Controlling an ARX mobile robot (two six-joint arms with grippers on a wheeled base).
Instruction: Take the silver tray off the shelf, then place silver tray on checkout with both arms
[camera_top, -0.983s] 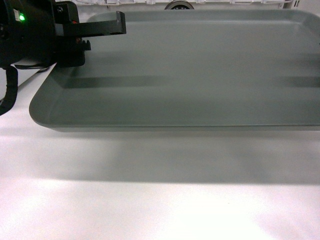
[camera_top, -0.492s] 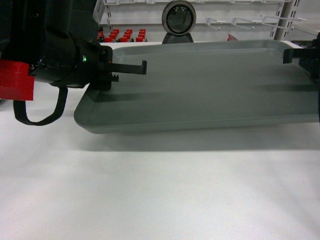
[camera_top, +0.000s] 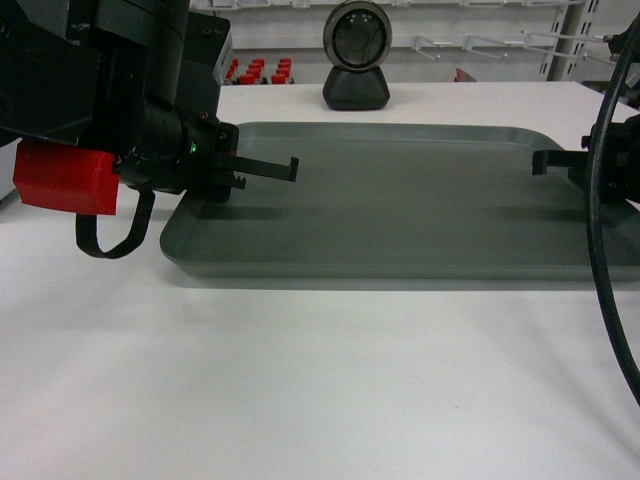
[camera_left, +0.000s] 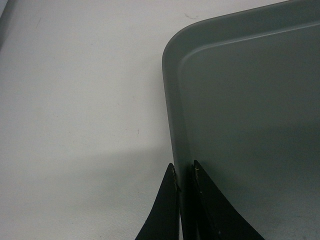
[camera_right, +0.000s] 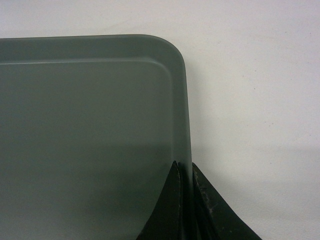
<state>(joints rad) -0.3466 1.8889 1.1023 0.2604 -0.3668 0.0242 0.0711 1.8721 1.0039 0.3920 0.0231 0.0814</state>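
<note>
The silver tray (camera_top: 400, 205) lies level and low on the white checkout (camera_top: 320, 380), in front of the black dome scanner (camera_top: 356, 55); only a thin shadow shows under its near rim. My left gripper (camera_top: 288, 167) is shut on the tray's left rim, one finger inside and one outside (camera_left: 183, 168). My right gripper (camera_top: 543, 162) is shut the same way on the right rim (camera_right: 184, 166). In the left wrist view the silver tray (camera_left: 250, 100) shows its rounded corner, and the right wrist view shows the opposite corner of the silver tray (camera_right: 90, 110). The shelf it came from is out of view.
White counter top (camera_left: 75, 100) runs left of the tray and more of it (camera_right: 250, 100) to the right. Behind the counter stand white shelf boards with red-capped items (camera_top: 250, 70). A black cable (camera_top: 610, 250) hangs down at the right edge.
The tray has come down and away from the head camera, from filling the view to sitting low on the counter. Both grippers kept their hold on its rims.
</note>
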